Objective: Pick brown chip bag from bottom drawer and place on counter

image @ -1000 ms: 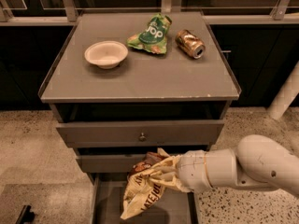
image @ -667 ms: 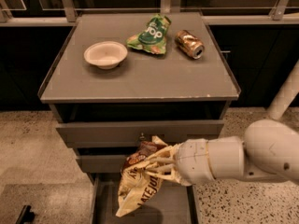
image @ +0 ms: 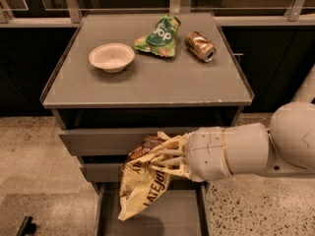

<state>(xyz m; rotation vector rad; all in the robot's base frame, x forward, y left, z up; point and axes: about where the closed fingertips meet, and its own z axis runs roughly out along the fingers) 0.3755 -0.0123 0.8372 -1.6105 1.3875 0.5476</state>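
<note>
The brown chip bag (image: 142, 181), crinkled cream-tan and dark brown with dark lettering, hangs in my gripper (image: 160, 159), which is shut on its upper end. The bag is held in the air in front of the upper drawers, above the open bottom drawer (image: 172, 215), a plain grey tray at the frame's bottom. My white arm reaches in from the right. The counter (image: 147, 82) is the flat grey cabinet top above and behind the bag.
On the counter stand a white bowl (image: 111, 57), a green bag with white lettering (image: 160, 36) and a tipped copper-coloured can (image: 200, 45). Two grey drawers (image: 98, 141) sit partly open below the counter. A speckled floor surrounds the cabinet.
My gripper has lifted the brown chip bag up and slightly left, out of the bottom drawer, and the arm now sits higher in front of the drawers.
</note>
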